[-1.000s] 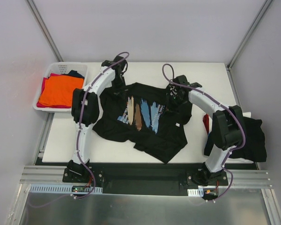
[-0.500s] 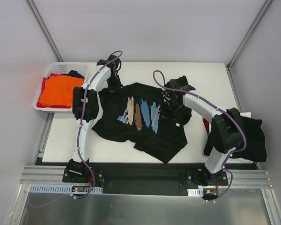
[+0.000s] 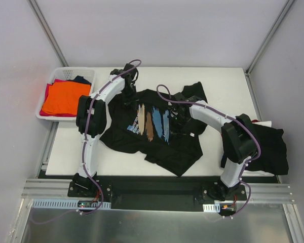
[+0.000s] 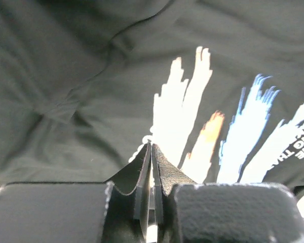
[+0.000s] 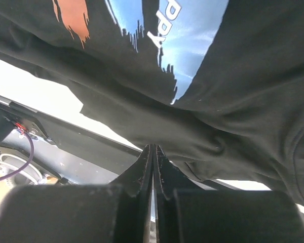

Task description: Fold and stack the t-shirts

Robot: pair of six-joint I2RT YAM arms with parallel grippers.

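Right gripper (image 5: 153, 150) slid left, seemingly pinching printed t-shirt (image 5: 243, 76).

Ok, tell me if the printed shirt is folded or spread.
Spread, not folded: the printed shirt lies open and rumpled on the table, print facing up.

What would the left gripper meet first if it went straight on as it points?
The black printed t-shirt: the left gripper, fingers shut, points at its cloth by the pale brush strokes. It may already touch.
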